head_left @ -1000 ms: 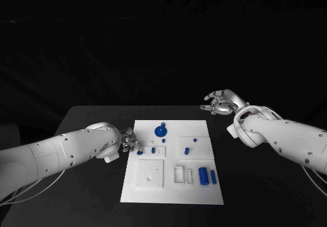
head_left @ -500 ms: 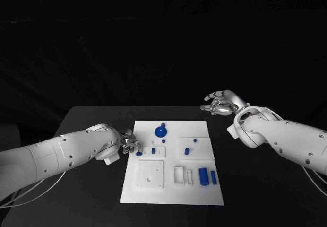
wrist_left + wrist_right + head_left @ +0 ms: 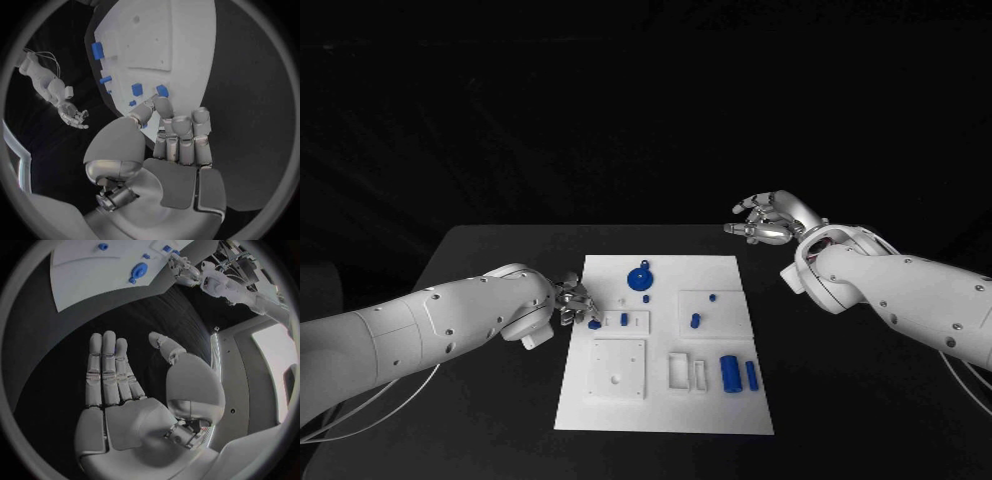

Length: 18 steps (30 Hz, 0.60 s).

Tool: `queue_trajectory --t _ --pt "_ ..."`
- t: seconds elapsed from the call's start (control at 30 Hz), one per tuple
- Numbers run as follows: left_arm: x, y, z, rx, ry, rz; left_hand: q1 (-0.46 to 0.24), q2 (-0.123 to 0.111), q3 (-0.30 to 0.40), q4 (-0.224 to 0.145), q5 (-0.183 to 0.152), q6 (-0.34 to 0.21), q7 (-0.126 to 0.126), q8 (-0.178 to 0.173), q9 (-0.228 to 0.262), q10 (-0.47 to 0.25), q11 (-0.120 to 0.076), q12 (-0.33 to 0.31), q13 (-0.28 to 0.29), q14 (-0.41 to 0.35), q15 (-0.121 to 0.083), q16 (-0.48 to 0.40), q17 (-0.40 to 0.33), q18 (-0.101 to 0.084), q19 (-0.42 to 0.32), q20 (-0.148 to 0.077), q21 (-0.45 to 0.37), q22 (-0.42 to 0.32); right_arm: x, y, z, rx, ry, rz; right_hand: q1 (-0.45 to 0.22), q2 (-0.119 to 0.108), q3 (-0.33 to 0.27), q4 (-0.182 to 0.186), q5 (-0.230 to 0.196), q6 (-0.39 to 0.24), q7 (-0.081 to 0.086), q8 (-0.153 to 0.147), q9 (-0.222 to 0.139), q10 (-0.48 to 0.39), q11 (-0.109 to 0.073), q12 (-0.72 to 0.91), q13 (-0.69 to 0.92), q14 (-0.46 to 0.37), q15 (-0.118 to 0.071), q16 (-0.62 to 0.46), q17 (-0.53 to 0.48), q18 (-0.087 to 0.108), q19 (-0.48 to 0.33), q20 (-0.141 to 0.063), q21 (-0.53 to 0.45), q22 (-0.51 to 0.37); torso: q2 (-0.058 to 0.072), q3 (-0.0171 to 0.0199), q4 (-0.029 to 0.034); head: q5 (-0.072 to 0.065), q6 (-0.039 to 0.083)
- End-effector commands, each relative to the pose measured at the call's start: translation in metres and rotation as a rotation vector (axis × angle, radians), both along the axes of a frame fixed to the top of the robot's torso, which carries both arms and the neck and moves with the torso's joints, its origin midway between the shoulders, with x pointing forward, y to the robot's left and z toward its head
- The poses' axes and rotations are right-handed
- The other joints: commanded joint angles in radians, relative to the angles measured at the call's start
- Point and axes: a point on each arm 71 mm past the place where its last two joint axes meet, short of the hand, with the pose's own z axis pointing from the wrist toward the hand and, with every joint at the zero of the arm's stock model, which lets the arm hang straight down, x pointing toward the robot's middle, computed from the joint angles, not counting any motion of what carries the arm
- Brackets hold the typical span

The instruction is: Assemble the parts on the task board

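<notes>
The left robot hand [image 3: 574, 300] is pinching a small blue part [image 3: 596, 323] at the task board's [image 3: 661, 400] left edge. The right robot hand [image 3: 764, 218] is hovering empty, fingers apart, beyond the board's far right corner.

Task board [image 3: 668, 400] sits centre frame on the black table [image 3: 488, 250], long side running away from the camera. Left hand [image 3: 574, 300] is at the board's left edge, mid-height of the frame, fingertips right by a small blue part [image 3: 596, 323]; contact looks likely, but I can't tell if it's gripped. Right hand [image 3: 764, 220] is up off the board's far right corner, over the table, fingers curled and nothing visible in them. On the board: round blue part [image 3: 640, 277] near the far edge, two blue cylinders [image 3: 731, 372] lying side by side lower right, small blue peg [image 3: 695, 320] in the right-hand square block.
</notes>
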Motion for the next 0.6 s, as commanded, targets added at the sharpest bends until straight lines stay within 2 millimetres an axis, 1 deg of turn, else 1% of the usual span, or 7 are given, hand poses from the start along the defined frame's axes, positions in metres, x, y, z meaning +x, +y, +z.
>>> queue_trajectory --t 0.03,0.3,0.4,0.6 --pt "-0.0019 -0.0026 -0.0025 -0.042 -0.007 0.011 -0.001 0.005 0.006 -0.002 -0.005 0.001 0.000 0.005 0.004 0.007 -0.002 0.004 -0.001 0.015 -0.015 0.005 0.002 -0.010 0.011 -0.126 -0.003 0.002 -0.0003 0.0013 0.0000 -0.002 -0.003 0.013 -0.003 0.005 -0.004 0.000 0.005 0.009 0.002 0.006 -0.001 -0.024 -0.004 0.005 -0.001 0.004 0.007 -0.005 0.002 0.018 -0.004 0.001 -0.005 0.001 0.001 -0.0005 0.0003 -0.001 0.000" --pt "-0.0022 -0.0082 -0.0001 -0.104 -0.030 -0.004 0.002 0.007 0.008 -0.003 -0.006 0.004 -0.002 0.008 0.007 0.009 -0.003 0.004 -0.002 0.016 -0.017 0.006 0.002 -0.010 0.011 -0.127 -0.002 0.003 -0.0002 0.0015 -0.0003 -0.002 -0.002 0.014 -0.004 0.005 -0.004 0.000 0.005 0.009 0.002 0.006 -0.002 -0.024 -0.004 0.006 -0.002 0.004 0.007 -0.006 0.002 0.018 -0.004 0.001 -0.005 0.002 0.000 -0.0009 0.0005 -0.004 0.000" --pt "-0.0023 -0.0090 0.0002 -0.112 -0.034 -0.009 0.002 0.007 0.009 -0.004 -0.006 0.004 -0.002 0.008 0.008 0.009 -0.003 0.004 -0.002 0.016 -0.017 0.006 0.002 -0.010 0.011 -0.127 -0.002 0.003 -0.0001 0.0012 -0.0004 -0.003 -0.002 0.013 -0.003 0.005 -0.004 0.000 0.005 0.009 0.002 0.006 -0.002 -0.024 -0.004 0.006 -0.002 0.004 0.007 -0.006 0.003 0.018 -0.004 0.001 -0.005 0.002 0.000 -0.0006 -0.0003 -0.004 -0.001" --pt "-0.0019 -0.0098 0.0012 -0.129 -0.045 -0.009 0.003 0.007 0.009 -0.004 -0.007 0.004 -0.002 0.008 0.008 0.009 -0.003 0.004 -0.003 0.016 -0.017 0.006 0.002 -0.010 0.011 -0.127 -0.002 0.003 0.0000 0.0009 -0.0007 -0.003 -0.001 0.012 -0.003 0.006 -0.004 0.000 0.005 0.009 0.002 0.006 -0.002 -0.024 -0.004 0.006 -0.002 0.004 0.007 -0.007 0.003 0.018 -0.004 0.000 -0.005 0.002 0.000 0.0003 0.0003 -0.005 0.000"
